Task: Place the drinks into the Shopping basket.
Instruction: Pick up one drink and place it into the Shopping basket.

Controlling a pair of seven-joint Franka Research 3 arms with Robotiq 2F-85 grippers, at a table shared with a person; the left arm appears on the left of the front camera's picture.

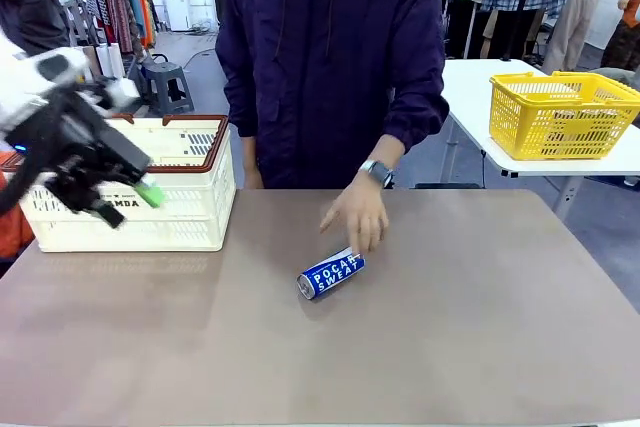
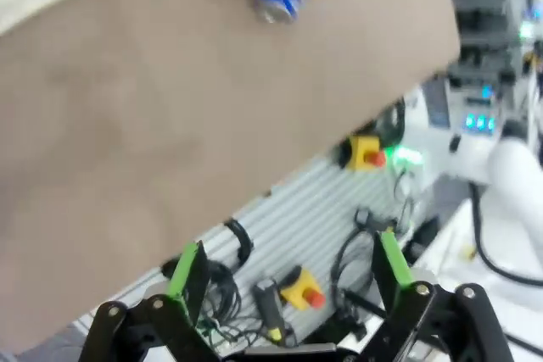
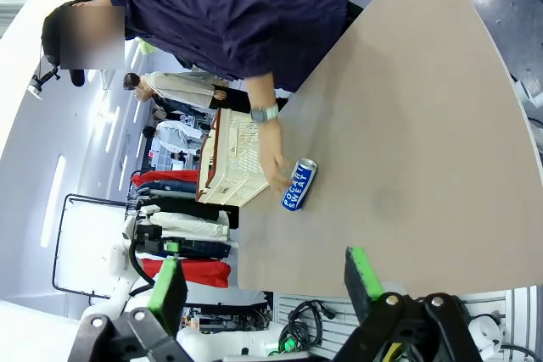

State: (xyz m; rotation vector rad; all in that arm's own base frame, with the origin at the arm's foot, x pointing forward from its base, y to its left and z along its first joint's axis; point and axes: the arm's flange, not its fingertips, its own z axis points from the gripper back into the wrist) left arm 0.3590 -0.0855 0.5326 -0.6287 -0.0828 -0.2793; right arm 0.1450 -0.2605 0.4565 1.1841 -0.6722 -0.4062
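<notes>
Blue Pocari Sweat can (image 1: 331, 274) lying on table (image 1: 480, 337), person's hand (image 1: 357, 215) at its far end, left gripper (image 2: 287, 256) and right gripper (image 3: 263, 267) spread wide, empty.

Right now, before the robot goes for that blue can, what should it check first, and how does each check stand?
1. Left gripper open and empty: ok, jaws stand wide with nothing between them.
2. Right gripper open and empty: ok, same.
3. Blue can in plain sight: ok, lying on its side mid-table.
4. Person's hand away from the can: not ok, its fingers are at the can's far end.
5. White crate in place: ok, at the table's far left.
6. Room inside the crate: cannot tell, its floor is hidden.
</notes>
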